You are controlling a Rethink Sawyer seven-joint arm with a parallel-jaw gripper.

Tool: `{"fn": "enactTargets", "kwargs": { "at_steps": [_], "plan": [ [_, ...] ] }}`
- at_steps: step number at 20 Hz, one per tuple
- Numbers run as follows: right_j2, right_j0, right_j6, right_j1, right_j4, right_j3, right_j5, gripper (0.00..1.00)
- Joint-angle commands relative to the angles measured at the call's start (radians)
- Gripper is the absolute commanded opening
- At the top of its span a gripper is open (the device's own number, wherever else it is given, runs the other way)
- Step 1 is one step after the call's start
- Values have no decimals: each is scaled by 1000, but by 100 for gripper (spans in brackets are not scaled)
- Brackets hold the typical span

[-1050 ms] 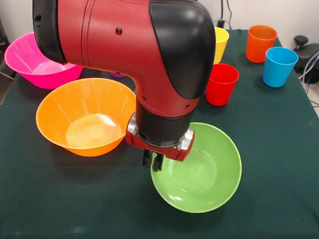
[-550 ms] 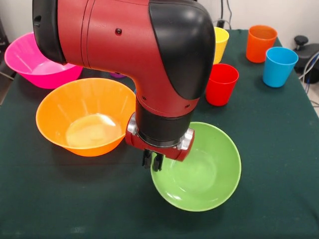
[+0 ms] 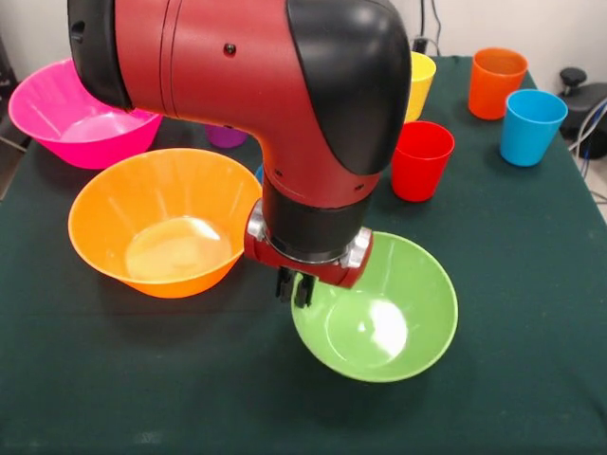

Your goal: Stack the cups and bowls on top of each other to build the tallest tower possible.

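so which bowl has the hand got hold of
The green bowl: the hand is at its rim and it sits tilted, while the large orange bowl and pink bowl rest untouched.

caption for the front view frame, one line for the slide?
Sawyer gripper pinches the rim of the green bowl, tilting it beside the large orange bowl; cups wait behind.

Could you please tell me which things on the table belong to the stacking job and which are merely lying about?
Job:
green bowl, at the gripper
orange bowl
pink bowl
red cup
yellow cup
orange cup
light blue cup
purple cup

Lying about:
black device
cables
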Motion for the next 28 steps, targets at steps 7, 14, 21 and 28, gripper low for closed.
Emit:
{"fn": "enactTargets", "kwargs": {
  "at_steps": [7,14,21,28],
  "plan": [
    [75,-23,-195,-138,-33,315,-90,0],
    [82,-29,-177,-176,-38,371,-105,0],
    [88,-30,-160,-192,-48,412,-138,0],
    [84,-24,-145,-197,-52,417,-139,0]
  ]
}}
